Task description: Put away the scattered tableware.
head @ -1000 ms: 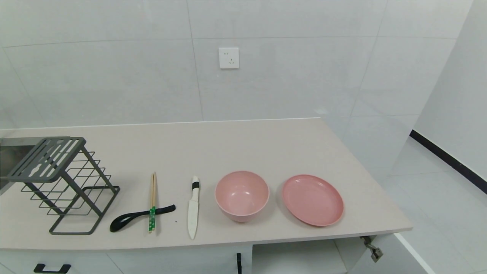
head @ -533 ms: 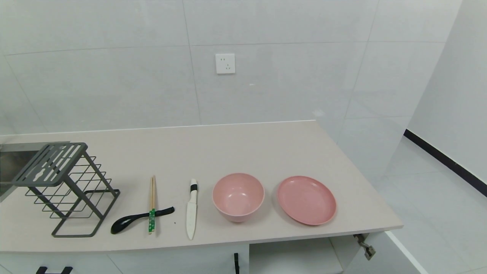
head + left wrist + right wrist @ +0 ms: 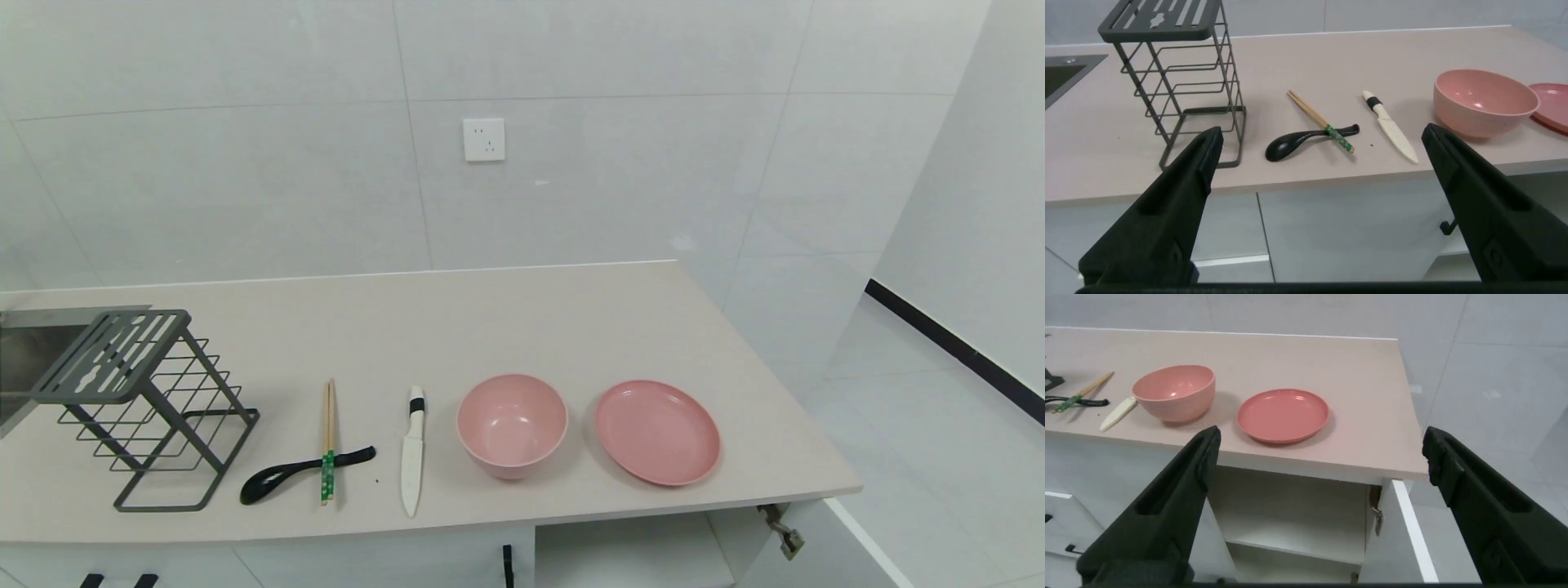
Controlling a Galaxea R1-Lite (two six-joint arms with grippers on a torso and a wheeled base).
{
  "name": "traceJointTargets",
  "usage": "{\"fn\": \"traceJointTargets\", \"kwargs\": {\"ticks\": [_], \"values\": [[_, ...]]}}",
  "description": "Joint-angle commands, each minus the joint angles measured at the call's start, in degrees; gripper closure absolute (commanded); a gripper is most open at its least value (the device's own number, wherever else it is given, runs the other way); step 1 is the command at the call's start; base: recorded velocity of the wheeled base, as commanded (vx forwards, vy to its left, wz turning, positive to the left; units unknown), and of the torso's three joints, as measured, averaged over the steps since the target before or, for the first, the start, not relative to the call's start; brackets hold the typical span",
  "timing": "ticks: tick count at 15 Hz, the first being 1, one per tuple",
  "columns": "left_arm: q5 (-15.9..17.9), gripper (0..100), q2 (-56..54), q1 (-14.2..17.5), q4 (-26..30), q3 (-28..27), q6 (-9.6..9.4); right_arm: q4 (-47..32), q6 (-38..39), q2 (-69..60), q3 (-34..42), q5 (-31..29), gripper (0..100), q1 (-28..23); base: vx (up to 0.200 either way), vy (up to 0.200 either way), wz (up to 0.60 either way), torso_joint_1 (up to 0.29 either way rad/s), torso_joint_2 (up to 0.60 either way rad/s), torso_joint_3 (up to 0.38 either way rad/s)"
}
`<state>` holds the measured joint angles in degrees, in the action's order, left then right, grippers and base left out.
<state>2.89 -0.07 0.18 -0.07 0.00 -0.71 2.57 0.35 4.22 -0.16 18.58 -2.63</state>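
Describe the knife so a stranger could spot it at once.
On the beige counter, look along the front row of tableware. Between the pink bowl and the chopsticks crossing a black spoon lies the knife. It is the only cream-white piece, with a black band on its handle and its tip toward the front edge.

In your head view the chopsticks (image 3: pixel 329 425) cover a stretch of the spoon (image 3: pixel 263 487) handle. The sink (image 3: pixel 16 359) is cut by the frame edge and partly screened by the rack (image 3: pixel 114 355). Your left wrist view clips the plate (image 3: pixel 1552 96) to a sliver of rim, and your right wrist view cuts the spoon off at the frame edge.
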Motion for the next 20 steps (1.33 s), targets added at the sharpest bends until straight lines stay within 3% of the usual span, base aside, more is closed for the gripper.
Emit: {"fn": "traceJointTargets", "kwargs": {"ticks": [1,6,9,10,14,20], "values": [[0.0,0,0.1,0.0,0.0,0.0,-0.08,0.2,0.0,0.0,0.1,0.1,0,0.0,0.0,0.0,0.0,0.0,0.0,0.0],[0.0,0,0.1,0.0,0.0,0.0,-0.44,9.2,-0.4,0.0,0.2,-0.5,0,0.0,0.0,0.0,0.0,0.0,0.0,0.0],[0.0,0,0.1,0.0,0.0,0.0,-0.61,6.5,0.0,0.0,0.0,0.6,0,-0.1,0.0,0.0,0.0,0.0,0.0,0.0],[0.0,0,0.1,0.0,0.0,0.0,-0.61,3.9,-0.3,1.6,-1.2,3.7,0,0.0,0.0,0.0,0.0,0.0,0.0,0.0],[-0.2,0,0.1,0.0,0.0,0.0,-0.61,4.4,-2.2,17.3,-7.8,7.9,0,1.1,0.0,0.0,0.0,0.0,0.0,0.0],[-0.2,0,0.1,-0.1,0.0,0.0,-0.61,13.2,-3.6,34.7,-5.6,8.5,0,5.3,0.0,0.0,0.0,0.0,0.0,0.0]]}}
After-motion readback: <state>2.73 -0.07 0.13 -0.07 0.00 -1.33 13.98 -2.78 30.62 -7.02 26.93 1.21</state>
